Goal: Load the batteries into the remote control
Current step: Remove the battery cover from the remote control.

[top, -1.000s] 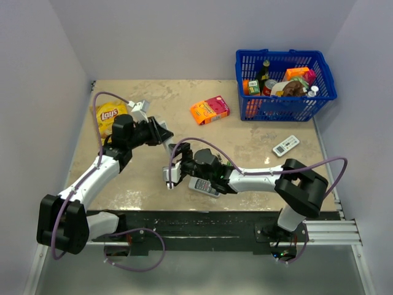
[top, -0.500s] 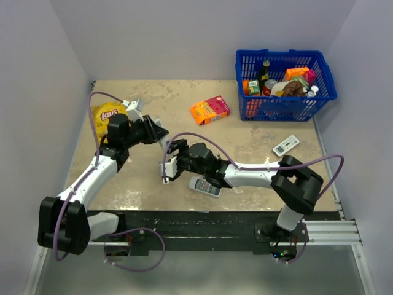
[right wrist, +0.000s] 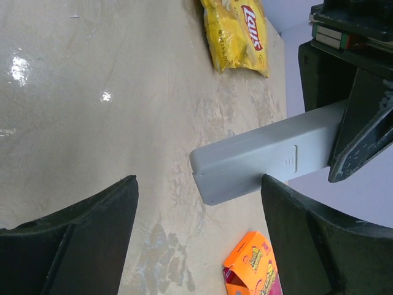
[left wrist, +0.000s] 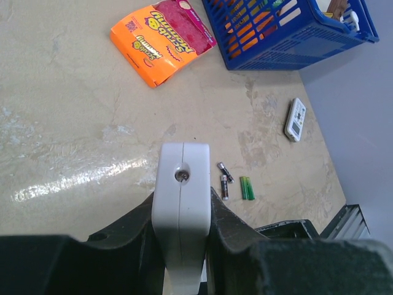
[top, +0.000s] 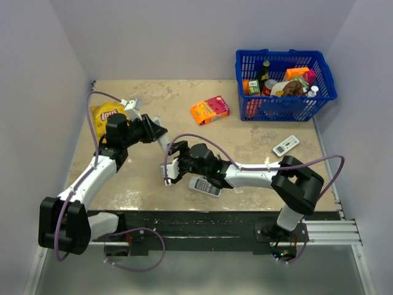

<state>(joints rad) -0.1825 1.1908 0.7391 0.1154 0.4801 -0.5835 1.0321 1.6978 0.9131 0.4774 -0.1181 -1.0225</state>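
Observation:
My left gripper (top: pixel 155 131) (left wrist: pixel 181 206) is shut on the remote control (top: pixel 162 141) (left wrist: pixel 180 203), a slim white stick held above the table. Its free end (right wrist: pixel 245 166) points at my right gripper (top: pixel 171 167) (right wrist: pixel 198 184). That gripper is open, its fingers (right wrist: pixel 73 239) wide on either side of the remote's end without touching it. The batteries (left wrist: pixel 223 179), two small dark cylinders, lie on the table beyond the remote in the left wrist view. In the top view the right arm hides them.
A green battery pair (left wrist: pixel 246 188) lies beside the dark ones. A wider buttoned remote (top: pixel 204 186) sits under the right arm, a display remote (top: pixel 286 145) at right. Orange box (top: pixel 209 110), blue basket (top: pixel 284 85) and Lay's bag (top: pixel 105 115) stand farther back.
The left gripper has shifted slightly left and away from the arm bases. The left one still holds the remote and the right one stays open by its end.

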